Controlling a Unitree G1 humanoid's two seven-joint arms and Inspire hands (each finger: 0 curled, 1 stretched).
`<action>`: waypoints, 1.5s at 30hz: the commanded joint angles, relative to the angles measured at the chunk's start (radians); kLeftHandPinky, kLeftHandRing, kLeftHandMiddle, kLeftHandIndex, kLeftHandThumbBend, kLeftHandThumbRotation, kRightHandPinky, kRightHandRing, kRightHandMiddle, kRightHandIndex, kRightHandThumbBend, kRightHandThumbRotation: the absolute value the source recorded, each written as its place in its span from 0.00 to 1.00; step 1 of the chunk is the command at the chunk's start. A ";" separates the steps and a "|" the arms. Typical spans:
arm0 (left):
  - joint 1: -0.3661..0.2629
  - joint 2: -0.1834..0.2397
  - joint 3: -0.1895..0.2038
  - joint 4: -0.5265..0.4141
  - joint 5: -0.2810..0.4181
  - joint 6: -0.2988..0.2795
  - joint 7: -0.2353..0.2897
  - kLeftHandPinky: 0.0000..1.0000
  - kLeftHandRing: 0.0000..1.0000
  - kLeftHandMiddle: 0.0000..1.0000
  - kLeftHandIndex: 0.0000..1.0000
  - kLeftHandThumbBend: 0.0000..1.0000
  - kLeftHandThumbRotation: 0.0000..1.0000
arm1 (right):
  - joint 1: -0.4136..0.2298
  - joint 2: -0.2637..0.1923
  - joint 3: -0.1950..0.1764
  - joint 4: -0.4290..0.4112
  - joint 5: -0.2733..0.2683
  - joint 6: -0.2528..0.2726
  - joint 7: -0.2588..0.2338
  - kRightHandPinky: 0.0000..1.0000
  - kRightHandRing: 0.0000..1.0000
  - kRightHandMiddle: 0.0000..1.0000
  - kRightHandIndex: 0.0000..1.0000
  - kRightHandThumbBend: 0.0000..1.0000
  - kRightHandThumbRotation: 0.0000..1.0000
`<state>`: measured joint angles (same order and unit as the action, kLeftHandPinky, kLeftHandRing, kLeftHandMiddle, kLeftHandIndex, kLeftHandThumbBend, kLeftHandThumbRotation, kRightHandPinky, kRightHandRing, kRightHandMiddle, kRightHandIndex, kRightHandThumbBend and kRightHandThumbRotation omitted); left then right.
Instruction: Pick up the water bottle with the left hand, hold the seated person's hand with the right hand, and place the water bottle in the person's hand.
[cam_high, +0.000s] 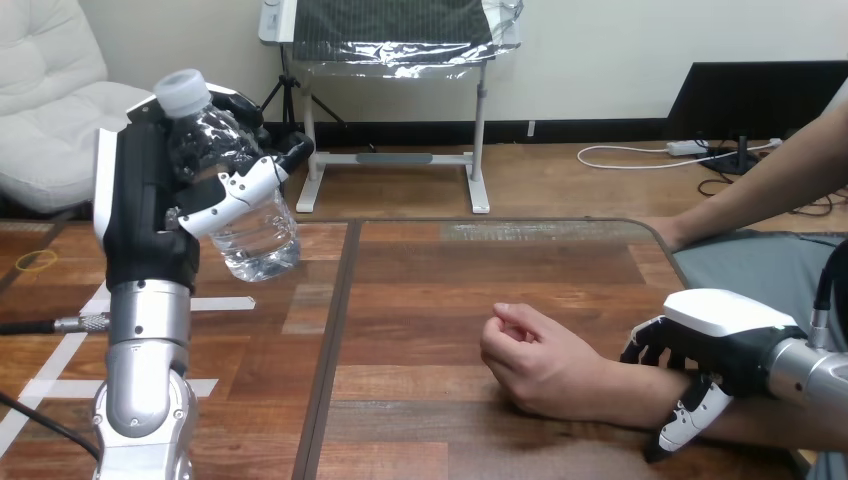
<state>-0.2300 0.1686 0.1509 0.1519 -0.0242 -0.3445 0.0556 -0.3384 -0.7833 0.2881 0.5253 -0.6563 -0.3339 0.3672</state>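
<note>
A clear plastic water bottle (255, 235) with a white cap is held tilted, well above the table's left part. My left hand (150, 215) is shut on it, with fingers and thumb curled round its upper body. The person's hand (530, 355) rests on the wooden table (450, 270) right of centre as a loose fist. My right hand (725, 318) sits on the person's wrist at the lower right. Its fingers curl over the far side and its thumb (685, 420) comes round the near side. The bottle is about a third of the view's width left of the person's hand.
The person's other arm (760, 185) reaches in from the upper right, and its hand rests at the table's far right edge. White tape strips (70, 350) and a yellow rubber band (35, 262) lie on the table's left part. A cable (40, 326) enters from the left.
</note>
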 joint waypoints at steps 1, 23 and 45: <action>-0.043 0.003 0.023 -0.070 -0.002 0.010 0.018 0.25 0.32 0.37 0.40 0.70 0.00 | -0.046 0.033 0.038 0.066 -0.022 0.001 -0.014 0.41 0.56 0.62 0.62 1.00 0.20; -0.044 -0.002 0.031 -0.081 -0.010 0.020 0.013 0.25 0.32 0.37 0.40 0.69 0.00 | -0.040 0.072 0.076 0.115 -0.028 0.001 -0.097 0.33 0.42 0.49 0.50 0.98 0.21; -0.040 -0.009 0.033 -0.090 -0.015 0.030 0.013 0.25 0.32 0.37 0.40 0.69 0.00 | -0.008 0.132 0.114 0.096 -0.053 0.075 -0.165 0.20 0.27 0.37 0.47 0.96 0.24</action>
<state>-0.2300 0.1604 0.1785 0.1175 -0.0313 -0.3132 0.0664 -0.3828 -0.7134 0.3470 0.6070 -0.6773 -0.2907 0.2028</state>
